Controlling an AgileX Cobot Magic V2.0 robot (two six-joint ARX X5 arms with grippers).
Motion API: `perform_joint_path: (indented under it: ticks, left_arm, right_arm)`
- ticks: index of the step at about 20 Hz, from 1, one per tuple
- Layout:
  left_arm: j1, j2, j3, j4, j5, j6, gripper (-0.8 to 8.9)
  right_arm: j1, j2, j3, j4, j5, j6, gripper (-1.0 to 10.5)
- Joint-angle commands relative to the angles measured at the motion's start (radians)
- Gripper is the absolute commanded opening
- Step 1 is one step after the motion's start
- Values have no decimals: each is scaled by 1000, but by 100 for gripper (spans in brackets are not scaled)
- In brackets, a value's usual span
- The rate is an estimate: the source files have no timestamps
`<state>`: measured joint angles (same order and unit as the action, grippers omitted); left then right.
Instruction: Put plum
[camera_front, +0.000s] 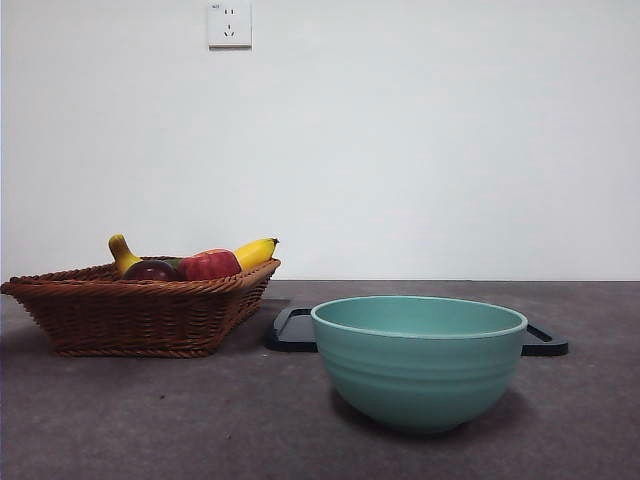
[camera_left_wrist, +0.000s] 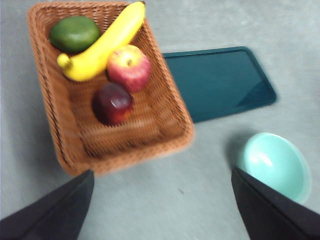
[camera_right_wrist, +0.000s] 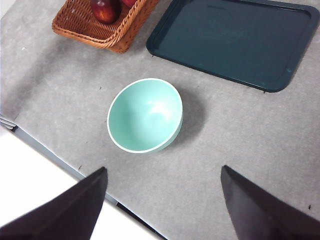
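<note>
The plum is lying in the wicker basket, touching the apple, with bare weave toward the near rim. Both the left claw and the right claw are hanging high, spread wide and holding nothing. Grey desk is lying clear around the bowl and the tray.

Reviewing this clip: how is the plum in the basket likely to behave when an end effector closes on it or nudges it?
The plum is round and glossy, so it may slip between flat jaws. Lying loose on the wicker basket floor, it would probably roll if nudged, perhaps toward the apple beside it. It looks firm, not floppy.
</note>
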<state>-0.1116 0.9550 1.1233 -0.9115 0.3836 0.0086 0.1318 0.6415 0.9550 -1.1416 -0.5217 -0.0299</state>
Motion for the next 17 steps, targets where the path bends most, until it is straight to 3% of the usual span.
perform_joint_path:
  ticks: [1, 9, 17]
  left_arm:
    - [-40, 105, 54, 31, -45, 3, 428]
    - [-163, 421, 75, 249, -239, 32, 428]
    - [-203, 635, 75, 384, -330, 59, 429]
  right_arm:
    - [4, 5, 21, 8, -2, -4, 364]
    - [4, 5, 21, 19, -2, -4, 364]
    - [4, 5, 21, 19, -2, -4, 364]
